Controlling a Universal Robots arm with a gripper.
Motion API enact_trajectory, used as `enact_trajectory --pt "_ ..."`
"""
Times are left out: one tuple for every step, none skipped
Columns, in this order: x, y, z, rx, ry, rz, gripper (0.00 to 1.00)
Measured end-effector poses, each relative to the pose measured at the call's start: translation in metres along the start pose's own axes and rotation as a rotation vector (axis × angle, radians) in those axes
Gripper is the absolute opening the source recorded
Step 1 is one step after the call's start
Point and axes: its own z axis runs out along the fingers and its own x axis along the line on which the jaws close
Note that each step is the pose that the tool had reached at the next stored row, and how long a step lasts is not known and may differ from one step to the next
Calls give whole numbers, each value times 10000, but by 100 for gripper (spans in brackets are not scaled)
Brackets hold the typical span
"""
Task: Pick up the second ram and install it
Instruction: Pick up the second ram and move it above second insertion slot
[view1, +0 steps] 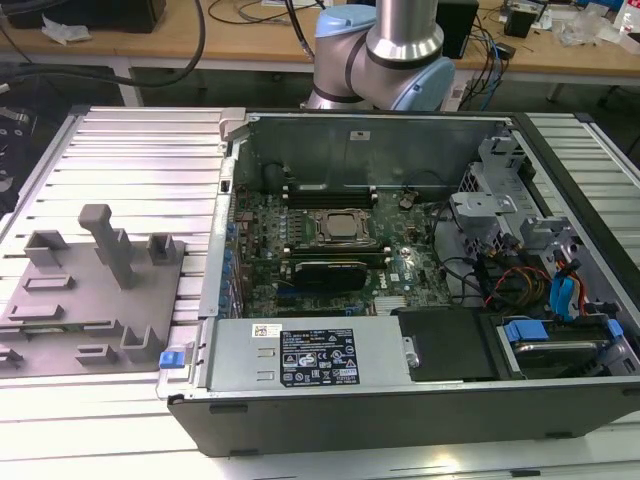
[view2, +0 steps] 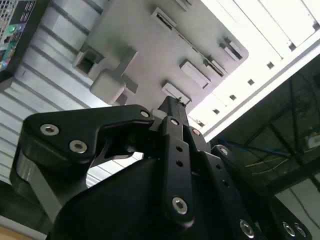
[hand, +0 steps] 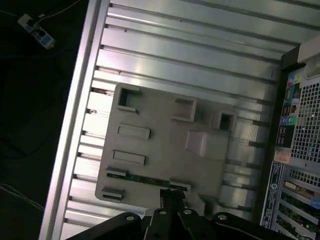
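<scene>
Exterior view: grey moulded holder tray (view1: 60, 335) on ribbed metal table (view1: 130, 150).
Second wrist view: black fingers (view2: 175, 150) pressed together, nothing pinched.
First wrist view: second ram, a long green circuit-board stick (hand: 145, 179), lies in the tray slot nearest the fingertips, its long axis crossing them.

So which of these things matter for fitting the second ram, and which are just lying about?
For the job: second ram, grey holder tray it lies in, gripper well above it, memory slots.
Lying about: power supply, drive cables.
</scene>
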Motion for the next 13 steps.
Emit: enact_trajectory --pt "0 0 0 -3 4 -159 11" --pt "0 0 0 -7 10 -357 11" --pt "0 0 0 -18 22 -909 11" --pt "0 0 0 -27 33 -1335 11" --pt "0 0 0 -33 41 -1651 11" --pt "0 0 0 -38 47 -1903 11" --pt "0 0 0 -42 53 -2115 11" --pt "0 0 0 -46 56 -2256 11" --pt "0 0 0 -52 64 -2588 11" --pt "0 0 0 -57 71 -2856 11" --pt "0 0 0 -61 75 -3009 11" --pt "0 0 0 -65 80 -3226 11" --pt "0 0 0 -68 84 -3382 11"
